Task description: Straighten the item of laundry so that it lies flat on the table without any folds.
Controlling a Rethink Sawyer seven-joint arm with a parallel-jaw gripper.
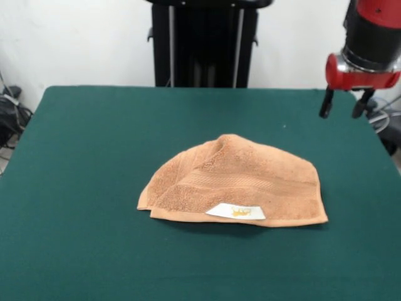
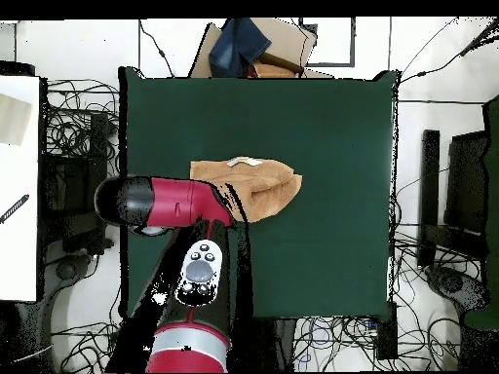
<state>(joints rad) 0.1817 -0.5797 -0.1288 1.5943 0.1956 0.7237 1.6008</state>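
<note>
The towel (image 1: pixel 235 182) lay near the middle of the dark green worktop (image 1: pixel 81 188), orange-tan terry folded over on itself into a rough half-dome shape. Its long straight edge faced the front camera, and a white label with a yellow mark (image 1: pixel 235 212) sat on that edge. A woven band stripe ran across the upper layer, and a raised crease stood at the top of the mound, so it was not yet flat.

The gripper (image 1: pixel 344 103) hung in the air above the worktop's edge, well apart from the towel, with its two dark fingers spread and nothing between them. In the overhead view the red arm (image 2: pixel 180 200) covered one end of the towel, so that end could not be read from above.

The likely trouble from here was a pinch that caught both layers at once: the fold would then only be dragged across the felt rather than opened. A grasp on the rounded, creased side could bunch the cloth further. The felt-like surface might also hold the lower layer and leave a wrinkle behind.

A cardboard box (image 2: pixel 283 44) stood beyond the worktop's far edge in the overhead view with dark blue cloth (image 2: pixel 241 44) draped in it; what else it held could not be seen.
</note>
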